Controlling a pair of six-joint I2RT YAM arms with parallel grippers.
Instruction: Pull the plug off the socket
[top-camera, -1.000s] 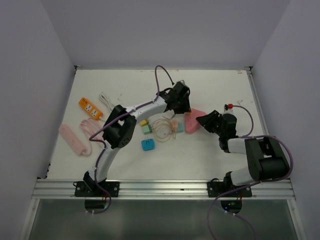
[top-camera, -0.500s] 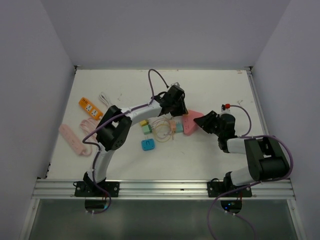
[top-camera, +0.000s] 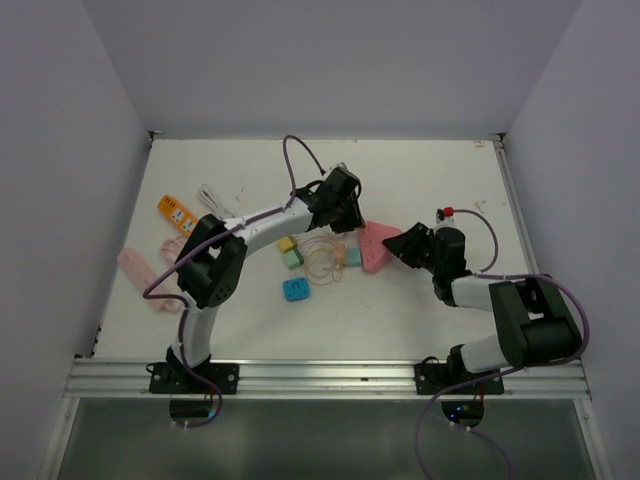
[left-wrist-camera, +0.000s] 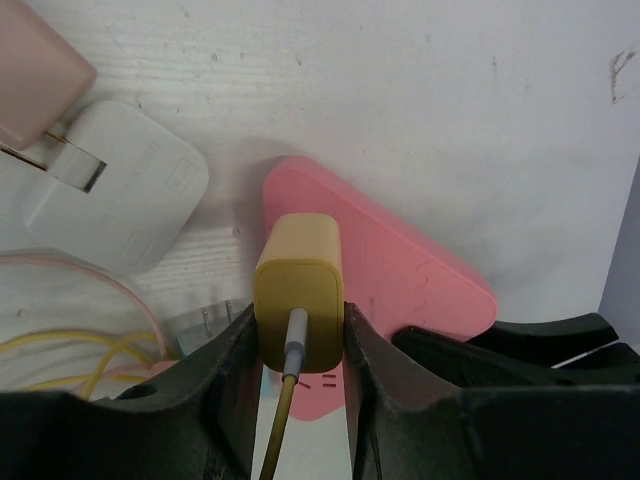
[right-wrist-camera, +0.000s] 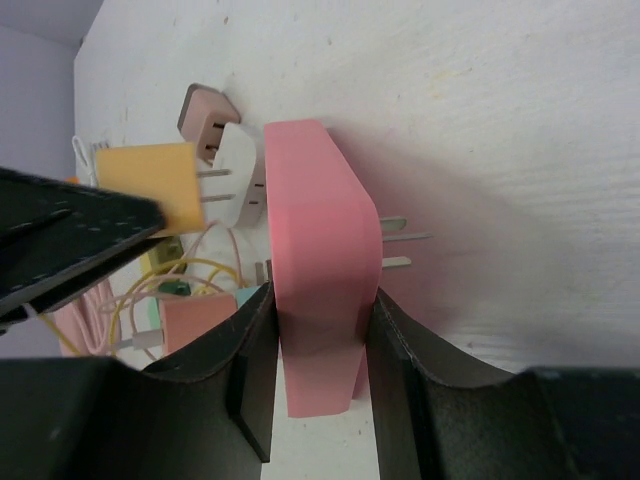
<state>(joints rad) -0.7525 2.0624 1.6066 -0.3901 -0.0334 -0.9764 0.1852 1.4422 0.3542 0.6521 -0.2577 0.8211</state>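
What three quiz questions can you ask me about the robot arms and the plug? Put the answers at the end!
1. Pick one: what colour is the plug pinched by the left gripper? A) yellow B) blue C) black
2. True or false: the right gripper is shut on the pink socket block.
3. Fill in: in the right wrist view, the plug's two metal ____ show bare, outside the socket block.
Key: 1 A; 2 true; 3 prongs.
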